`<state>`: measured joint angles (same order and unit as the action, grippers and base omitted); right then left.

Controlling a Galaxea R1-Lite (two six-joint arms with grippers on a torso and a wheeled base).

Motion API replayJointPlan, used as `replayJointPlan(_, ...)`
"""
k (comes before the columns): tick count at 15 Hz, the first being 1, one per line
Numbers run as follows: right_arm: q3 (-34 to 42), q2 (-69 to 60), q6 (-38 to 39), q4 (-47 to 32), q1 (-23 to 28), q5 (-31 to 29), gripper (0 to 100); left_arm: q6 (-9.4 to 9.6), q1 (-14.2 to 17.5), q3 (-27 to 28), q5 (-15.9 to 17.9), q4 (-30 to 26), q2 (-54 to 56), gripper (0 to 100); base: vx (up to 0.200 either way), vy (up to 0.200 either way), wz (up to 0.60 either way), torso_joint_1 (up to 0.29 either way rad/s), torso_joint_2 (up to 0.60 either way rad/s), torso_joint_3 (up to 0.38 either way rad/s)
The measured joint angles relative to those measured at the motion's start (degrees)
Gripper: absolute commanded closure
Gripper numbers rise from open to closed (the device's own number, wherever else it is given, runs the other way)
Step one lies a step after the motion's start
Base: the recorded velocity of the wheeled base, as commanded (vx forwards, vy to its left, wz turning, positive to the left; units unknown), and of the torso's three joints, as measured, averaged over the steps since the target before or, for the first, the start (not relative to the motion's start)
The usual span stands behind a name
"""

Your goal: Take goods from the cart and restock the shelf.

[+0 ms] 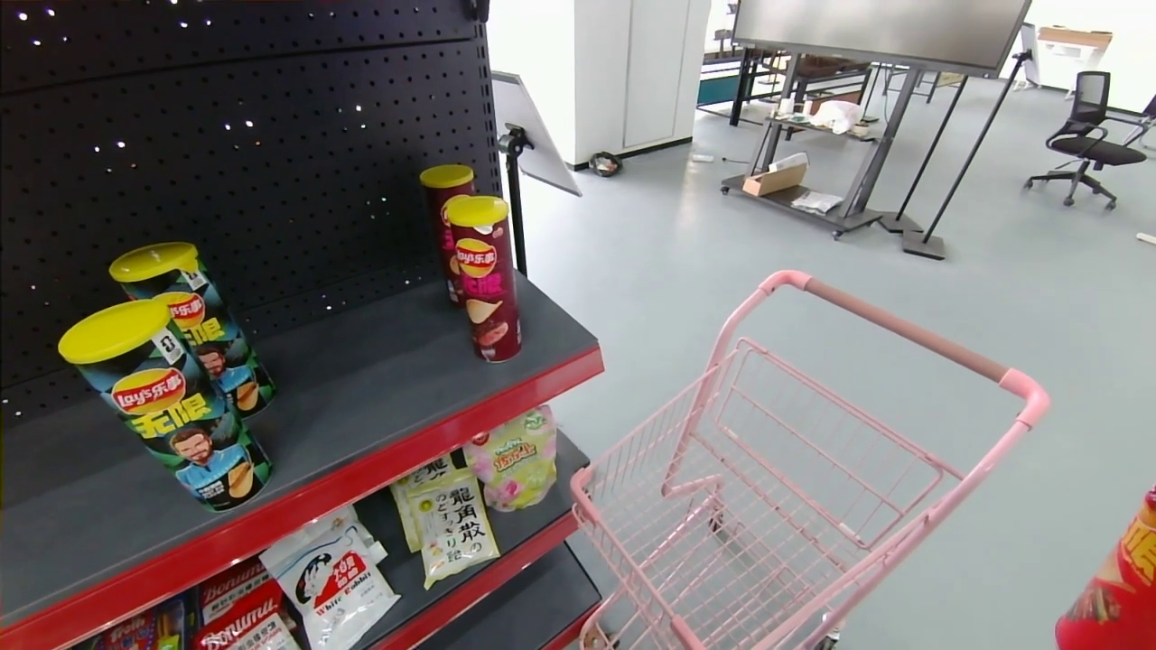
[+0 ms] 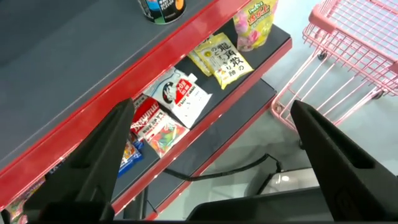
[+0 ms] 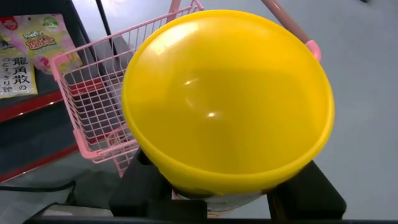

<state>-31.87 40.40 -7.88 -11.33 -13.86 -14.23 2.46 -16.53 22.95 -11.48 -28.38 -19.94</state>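
Right end effector [image 3: 224, 200] is clamped on a red chip can [image 3: 227, 93] below its yellow lid. In the head view the can sits at the lower right corner of the frame, right of the pink cart [image 1: 894, 323] and well apart from the shelf [image 1: 379, 379]. No other goods are visible in the cart basket.

Left end effector [image 2: 211, 163] has its fingers spread and holds nothing. It hangs over the lower shelf rows, where the snack bags [image 2: 180, 99] lie.

Shelf top, head view: two green cans [image 1: 167, 406] stand at left. Two dark red cans [image 1: 488, 280] stand at the right end, one behind the other. There is bare board between the groups.

Risks, as judged:
- The path from lower right to the shelf crosses the cart handle. A low carry could strike it and roll the cart.
- The cans are tall and narrow. A sideways brush on approach could topple the dark red pair off the red lip.
- The lid blocks the wrist camera's view below, so the can base cannot be checked at set-down. Releasing while tilted or half over the edge would tip it.
- The grip is high on a smooth tube, so it could slip or swing under fast motion.
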Motion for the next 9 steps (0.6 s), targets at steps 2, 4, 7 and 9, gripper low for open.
replayJointPlan(2, 0.01, 0.34, 0.00, 0.05, 0.00, -0.05, 100, -0.01, 0.00, 0.00, 0.00, 0.02, 0.10, 0, 0.000, 0.000, 0.00, 0.119, -0.29, -0.144)
replayJointPlan(4, 0.59, 0.52, 0.09, 0.09, 0.20, -0.16, 100, -0.01, 0.00, 0.00, -0.01, 0.00, 0.18, 0, 0.000, 0.000, 0.00, 0.000, 0.00, 0.000)
replayJointPlan(7, 1.57, 0.52, 0.02, 0.16, 1.05, -0.17, 100, 0.00, 0.00, 0.16, -0.04, 0.00, 0.18, 0, 0.000, 0.000, 0.60, 0.009, 0.00, -0.007)
replayJointPlan(9, 2.11, 0.30, 0.00, 0.16, 1.30, -0.22, 100, 0.05, 0.02, 0.17, -0.12, 0.00, 0.16, 0, 0.000, 0.000, 0.60, 0.005, 0.00, 0.000)
